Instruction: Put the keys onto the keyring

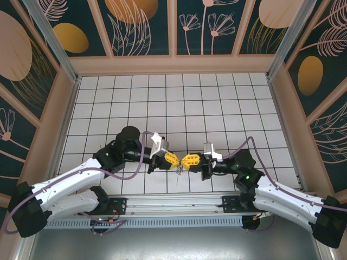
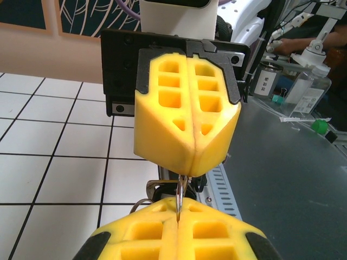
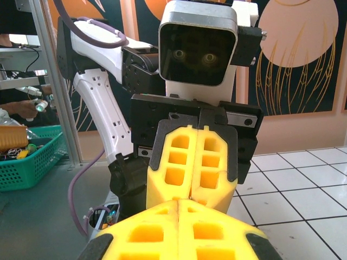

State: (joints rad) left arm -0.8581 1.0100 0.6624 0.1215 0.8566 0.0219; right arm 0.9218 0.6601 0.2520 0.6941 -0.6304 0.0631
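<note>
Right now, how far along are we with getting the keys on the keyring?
Done: pick-up, apparently. In hand: left gripper and right gripper, both shut, meet tip to tip, pinching a thin metal loop between them; small metal parts dangle below. Left: I can't confirm any key is threaded, so treat threading as unfinished.

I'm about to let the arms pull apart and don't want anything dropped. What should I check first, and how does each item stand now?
1. Left jaws shut: ok.
2. Right jaws shut: ok.
3. Tips meeting nose to nose above the tiles: ok.
4. Thin metal loop running into both seams: ok.
5. Firmness of either pinch on it: cannot tell.
6. Threading finished: cannot tell.
</note>
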